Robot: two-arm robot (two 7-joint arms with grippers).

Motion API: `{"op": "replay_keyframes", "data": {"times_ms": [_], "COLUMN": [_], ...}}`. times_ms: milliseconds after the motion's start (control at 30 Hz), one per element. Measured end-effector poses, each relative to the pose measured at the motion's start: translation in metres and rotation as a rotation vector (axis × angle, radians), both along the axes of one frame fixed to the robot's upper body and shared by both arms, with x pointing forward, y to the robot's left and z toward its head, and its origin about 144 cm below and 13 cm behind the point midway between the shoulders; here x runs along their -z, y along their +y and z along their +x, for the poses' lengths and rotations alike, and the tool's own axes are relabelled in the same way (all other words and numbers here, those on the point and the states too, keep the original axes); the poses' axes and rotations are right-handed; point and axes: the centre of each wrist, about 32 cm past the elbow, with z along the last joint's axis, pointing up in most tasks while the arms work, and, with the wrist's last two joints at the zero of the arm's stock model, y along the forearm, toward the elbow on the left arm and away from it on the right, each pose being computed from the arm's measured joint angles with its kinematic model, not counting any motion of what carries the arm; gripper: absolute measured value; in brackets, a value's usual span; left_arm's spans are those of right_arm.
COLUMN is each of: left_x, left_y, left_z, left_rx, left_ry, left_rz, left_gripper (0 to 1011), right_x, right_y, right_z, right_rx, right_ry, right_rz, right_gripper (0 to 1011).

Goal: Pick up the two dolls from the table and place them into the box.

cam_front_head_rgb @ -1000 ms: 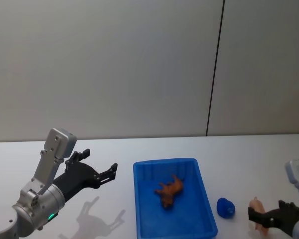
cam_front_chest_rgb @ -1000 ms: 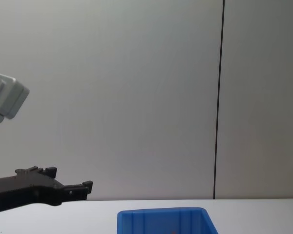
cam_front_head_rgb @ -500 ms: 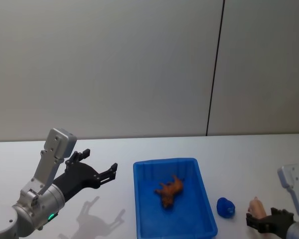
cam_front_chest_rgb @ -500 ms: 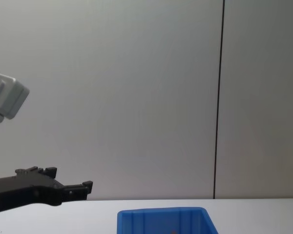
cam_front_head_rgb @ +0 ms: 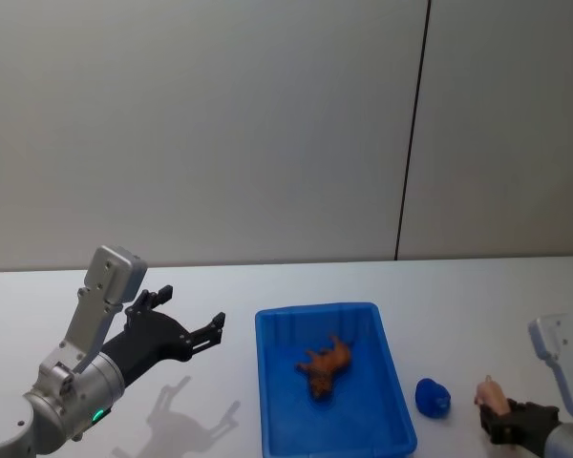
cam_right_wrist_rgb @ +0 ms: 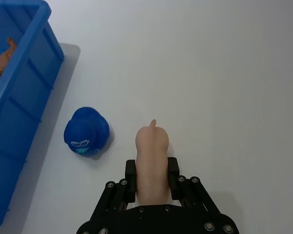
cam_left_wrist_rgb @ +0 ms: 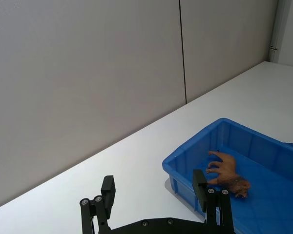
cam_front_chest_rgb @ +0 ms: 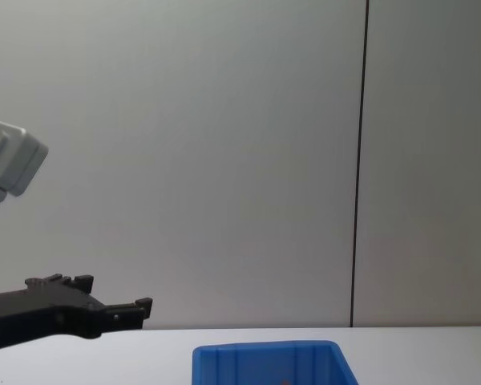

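- The right tool (cam_right_wrist_rgb: pixel 151 169) has lowered slightly since a second ago, its fingers clamped on the pink doll (cam_right_wrist_rgb: pixel 151 146).
- That doll is right of the box (cam_front_head_rgb: pixel 315 312), beyond a small blue toy (cam_right_wrist_rgb: pixel 87 132) on the worktop (cam_front_head_rgb: pixel 477 296).
- The reddish-brown doll (cam_front_head_rgb: pixel 325 364) lies inside the box.
- The left tool (cam_front_head_rgb: pixel 191 309) hovers left of the box, spread wide.

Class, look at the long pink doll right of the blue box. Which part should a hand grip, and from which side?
Probably the middle of the pink doll, across its narrow width, coming lengthwise from the end opposite its pointed tip. Its straight parallel sides let fingers seat flat; the right hand grips it so. The left hand hovers open left of the box.
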Motion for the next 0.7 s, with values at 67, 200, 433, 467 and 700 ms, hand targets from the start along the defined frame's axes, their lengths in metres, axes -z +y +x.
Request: {"op": "replay_keyframes", "data": {"times_ms": [67, 200, 433, 467, 700], "left_x": [0.000, 0.000, 0.000, 0.000, 0.000], "left_y": [0.000, 0.000, 0.000, 0.000, 0.000], "left_z": [0.000, 0.000, 0.000, 0.000, 0.000], "left_rx": [0.000, 0.000, 0.000, 0.000, 0.000], "left_ry": [0.000, 0.000, 0.000, 0.000, 0.000], "left_rz": [0.000, 0.000, 0.000, 0.000, 0.000], "left_gripper": [1001, 1001, 1001, 1001, 1001], "right_x": [-0.002, -0.007, -0.020, -0.021, -0.036], "right_y": [0.000, -0.002, -0.004, -0.004, -0.004], "right_z": [0.000, 0.000, -0.002, -0.002, -0.005], "right_rx": [0.007, 0.022, 0.036, 0.036, 0.018], "right_ry": [-0.007, -0.032, -0.094, -0.101, -0.186], "right_rz": [0.002, 0.006, 0.006, 0.006, 0.011], "right_gripper": [361, 361, 361, 361, 361]}}
